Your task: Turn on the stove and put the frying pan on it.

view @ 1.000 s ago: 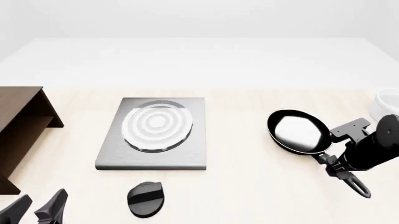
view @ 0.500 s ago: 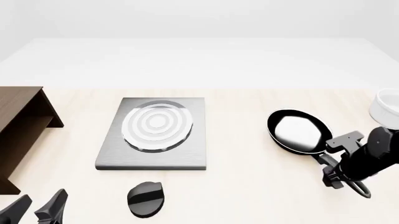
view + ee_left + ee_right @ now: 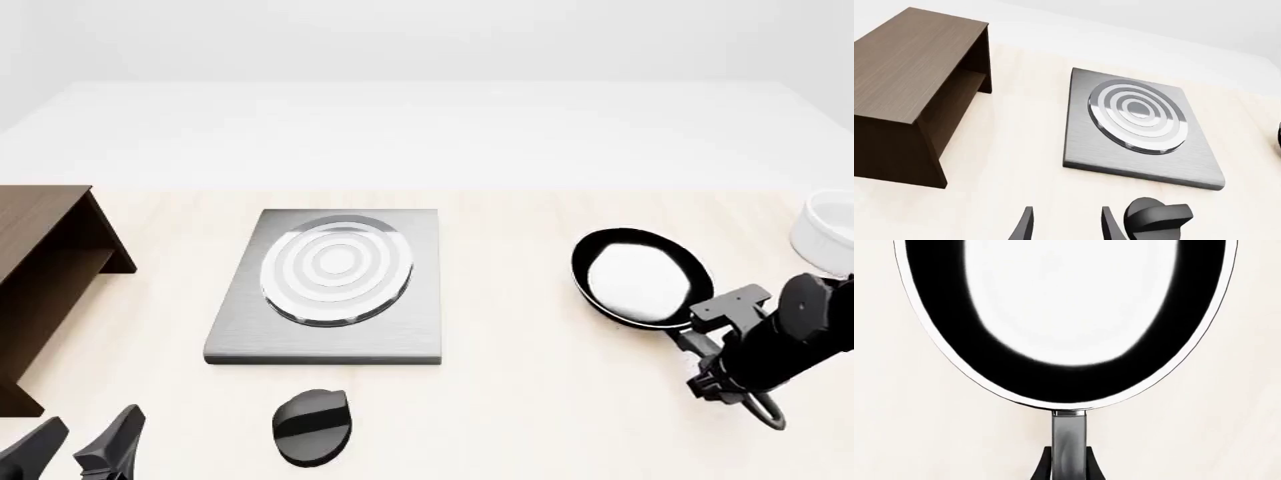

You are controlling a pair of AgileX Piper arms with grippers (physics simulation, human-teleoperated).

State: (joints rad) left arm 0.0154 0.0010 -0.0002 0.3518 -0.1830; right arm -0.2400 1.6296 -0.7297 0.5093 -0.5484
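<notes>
Found stove (image 3: 324,285) flat at table centre, burner bare, black knob (image 3: 312,425) apart at its near edge, likely unturned. Found frying pan (image 3: 638,279) well right, nothing inside. Noted right gripper (image 3: 1066,462) straddling pan handle (image 3: 1068,432), closure indeterminate. Noted left gripper (image 3: 1066,225) released beside knob.

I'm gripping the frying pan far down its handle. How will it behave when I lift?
The frying pan will probably droop bowl-first: the right tool straddles the thin handle well back from the wide bowl, so the weight hangs out front. The narrow, smooth-looking handle may also twist between the fingers. It looks rigid, so flexing is unlikely.
</notes>
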